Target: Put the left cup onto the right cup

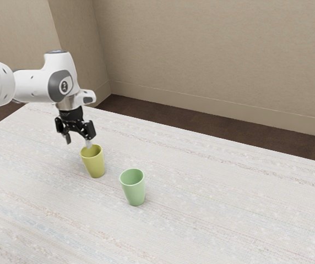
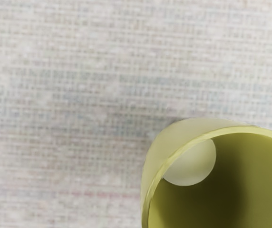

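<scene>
The gripper (image 1: 77,141) had its fingers spread and empty, one tip at the yellow cup's (image 1: 93,160) rim. The cup stood upright on the table (image 1: 229,209), near the green cup (image 1: 132,187). Pinching the rim wall squarely before lifting would probably hold best.

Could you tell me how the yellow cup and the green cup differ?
Colour: one is an olive-yellow tapered cup, the other a pale green tapered cup. The yellow cup sits right under the open black gripper; the green cup stands apart from it, toward the exterior view's right. Both are upright, handleless and similar in size.
</scene>
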Motion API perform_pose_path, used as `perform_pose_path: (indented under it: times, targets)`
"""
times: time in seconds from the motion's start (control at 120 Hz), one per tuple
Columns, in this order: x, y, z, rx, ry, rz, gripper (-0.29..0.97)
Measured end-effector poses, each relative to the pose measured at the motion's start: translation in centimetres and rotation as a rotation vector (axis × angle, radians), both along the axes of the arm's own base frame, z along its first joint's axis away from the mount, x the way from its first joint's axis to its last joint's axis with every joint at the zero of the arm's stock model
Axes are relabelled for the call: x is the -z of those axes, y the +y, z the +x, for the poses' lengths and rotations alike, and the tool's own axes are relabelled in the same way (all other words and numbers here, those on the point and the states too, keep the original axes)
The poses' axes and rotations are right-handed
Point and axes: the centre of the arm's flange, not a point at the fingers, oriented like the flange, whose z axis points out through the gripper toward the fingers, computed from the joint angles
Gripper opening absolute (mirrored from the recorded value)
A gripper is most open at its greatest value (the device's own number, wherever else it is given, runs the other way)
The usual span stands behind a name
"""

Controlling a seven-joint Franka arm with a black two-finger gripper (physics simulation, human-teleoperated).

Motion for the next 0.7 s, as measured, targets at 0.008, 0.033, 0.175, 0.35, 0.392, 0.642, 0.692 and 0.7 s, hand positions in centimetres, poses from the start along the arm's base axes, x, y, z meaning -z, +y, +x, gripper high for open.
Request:
perform_pose_path:
  times: [0.008, 0.033, 0.175, 0.35, 0.392, 0.642, 0.692, 0.7]
  targets:
    - [0.0, 0.0, 0.0, 0.000, 0.000, 0.000, 0.68]
    - [0.1, 0.1, 0.1, -0.001, 0.000, -0.002, 0.68]
    - [0.4, 0.2, 0.2, 0.003, -0.002, -0.011, 0.68]
    - [0.9, 0.1, 0.2, 0.007, 0.000, -0.024, 0.68]
    - [1.1, 0.1, 0.2, 0.008, 0.002, -0.026, 0.68]
    - [2.0, 0.1, 0.3, 0.016, 0.004, -0.029, 0.68]
    - [2.1, 0.2, 0.4, 0.016, 0.002, -0.029, 0.68]
    - [2.1, 0.2, 0.4, 0.017, 0.002, -0.029, 0.68]
